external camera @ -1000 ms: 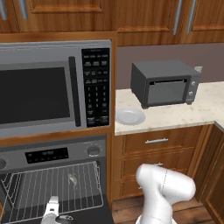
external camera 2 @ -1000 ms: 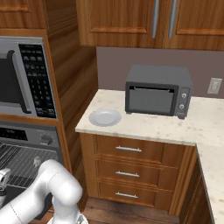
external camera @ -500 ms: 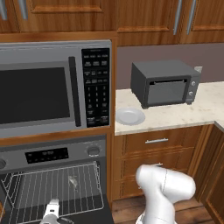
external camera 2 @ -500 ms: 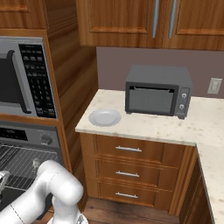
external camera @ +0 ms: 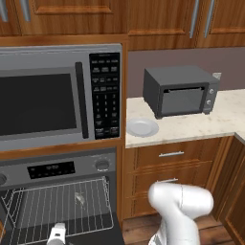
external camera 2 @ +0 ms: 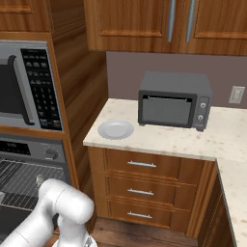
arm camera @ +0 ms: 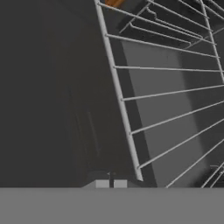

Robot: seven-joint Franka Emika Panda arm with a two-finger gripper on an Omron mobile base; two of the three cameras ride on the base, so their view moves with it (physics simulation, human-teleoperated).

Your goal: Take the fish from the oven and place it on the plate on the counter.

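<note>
Beyond the clenched, empty two-finger gripper, the small silvery fish lies on the oven's wire rack, ungrasped, awaiting pickup.

Brown wooden wall cabinets with silver bar handles were seen along the top of the kitchen. A large microwave with a black keypad was built into a wooden column. A dark-grey toaster oven was set against a dull brown-grey wall. A wall socket was noted beside it. Wooden drawers were stacked below, above a wood-plank floor.
</note>
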